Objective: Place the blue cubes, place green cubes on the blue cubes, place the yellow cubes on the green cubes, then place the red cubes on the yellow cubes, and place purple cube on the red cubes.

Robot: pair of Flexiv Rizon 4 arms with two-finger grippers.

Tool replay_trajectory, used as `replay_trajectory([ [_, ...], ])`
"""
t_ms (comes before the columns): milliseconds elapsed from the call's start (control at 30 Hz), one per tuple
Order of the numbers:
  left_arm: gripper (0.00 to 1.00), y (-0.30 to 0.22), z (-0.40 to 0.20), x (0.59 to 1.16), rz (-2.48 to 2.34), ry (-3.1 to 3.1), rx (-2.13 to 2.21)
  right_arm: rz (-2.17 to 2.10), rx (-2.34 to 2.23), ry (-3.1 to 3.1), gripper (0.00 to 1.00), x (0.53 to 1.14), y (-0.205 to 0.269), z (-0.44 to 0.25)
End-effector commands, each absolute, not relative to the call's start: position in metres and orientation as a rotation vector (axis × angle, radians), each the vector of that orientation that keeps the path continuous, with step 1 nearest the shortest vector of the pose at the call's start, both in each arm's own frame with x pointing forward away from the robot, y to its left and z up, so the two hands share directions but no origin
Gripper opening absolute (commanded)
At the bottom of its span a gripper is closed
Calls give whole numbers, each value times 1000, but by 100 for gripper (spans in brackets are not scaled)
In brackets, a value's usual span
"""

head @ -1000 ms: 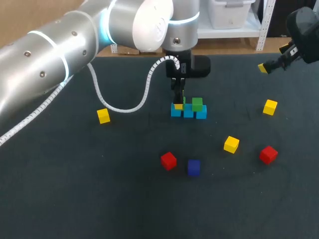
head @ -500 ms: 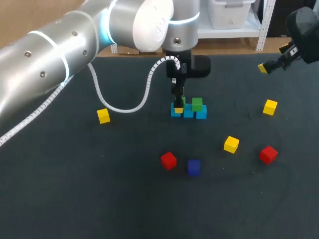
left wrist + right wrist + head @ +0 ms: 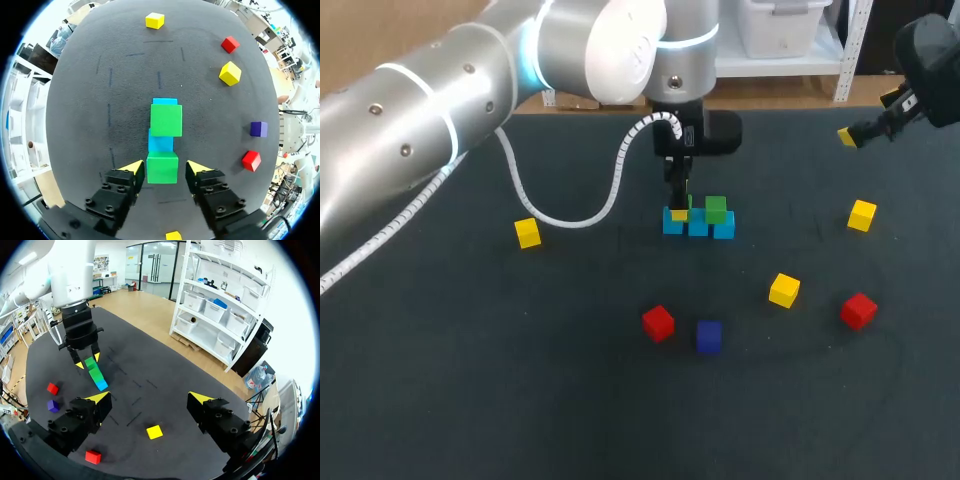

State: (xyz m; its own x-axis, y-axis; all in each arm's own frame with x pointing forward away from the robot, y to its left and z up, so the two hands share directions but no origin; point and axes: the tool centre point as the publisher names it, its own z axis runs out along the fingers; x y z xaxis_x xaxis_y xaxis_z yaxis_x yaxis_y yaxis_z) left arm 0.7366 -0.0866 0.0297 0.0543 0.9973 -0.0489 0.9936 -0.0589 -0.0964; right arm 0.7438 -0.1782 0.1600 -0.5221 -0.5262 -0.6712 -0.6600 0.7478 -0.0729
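Green cube [image 3: 162, 169] atop end blue cube [image 3: 672, 225], between spread left hand [image 3: 166, 167]; right hand [image 3: 150, 397] spread.

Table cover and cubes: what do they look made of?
Table cover: looks like dark felt or short-pile carpet; matte, with a faintly fuzzy grain in the left wrist view and no glare. Red cube and yellow cube, like the rest: solid colours, crisp edges, smooth faces with a slight sheen; painted wood or plastic, cannot tell which.
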Motion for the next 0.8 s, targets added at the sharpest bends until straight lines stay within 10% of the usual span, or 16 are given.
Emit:
replay_trajectory([
  [33, 47, -89, 30, 739, 163, -2126, -2250, 246, -885, 2249, 100, 743, -178, 161],
  [467, 11, -91, 30, 740, 167, -2135, -2248, 246, -885, 2249, 100, 743, -178, 161],
  [800, 17, -92, 30, 740, 167, -2144, -2246, 246, -885, 2249, 100, 743, -178, 161],
])
